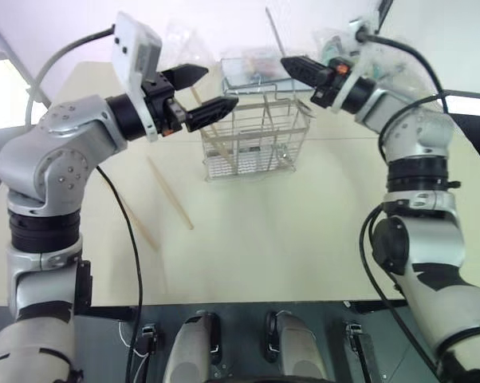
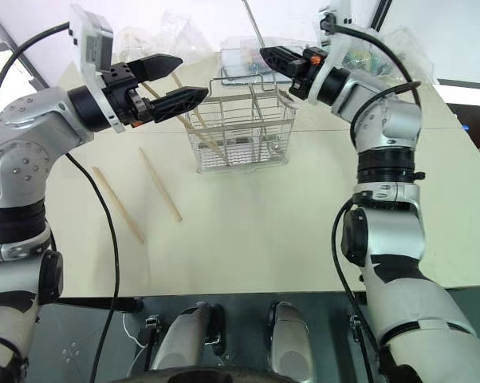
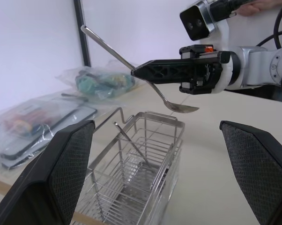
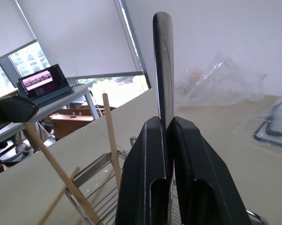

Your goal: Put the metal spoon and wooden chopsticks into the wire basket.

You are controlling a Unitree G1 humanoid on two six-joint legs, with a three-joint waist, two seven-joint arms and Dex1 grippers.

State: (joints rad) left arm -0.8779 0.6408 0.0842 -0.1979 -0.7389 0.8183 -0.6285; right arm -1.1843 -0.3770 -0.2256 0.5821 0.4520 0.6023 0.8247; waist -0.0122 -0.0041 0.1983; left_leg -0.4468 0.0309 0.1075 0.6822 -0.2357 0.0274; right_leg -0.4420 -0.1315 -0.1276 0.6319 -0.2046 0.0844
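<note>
Right gripper (image 3: 145, 74) clamped on slim silver metal spoon (image 3: 176, 105), held above the silver wire-mesh basket (image 1: 252, 140), bowl end lowest, handle angled up. Left gripper (image 1: 200, 94) spread wide, empty, raised beside the basket. Two light-tan wooden chopsticks (image 4: 112, 136) lean inside the basket; two more (image 2: 159, 184) lie flat on the cream counter (image 2: 304, 223), left of it.

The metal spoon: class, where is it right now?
The metal spoon is pinched in the right claw, held tilted in the air just above the wire basket at the table's far side.
</note>
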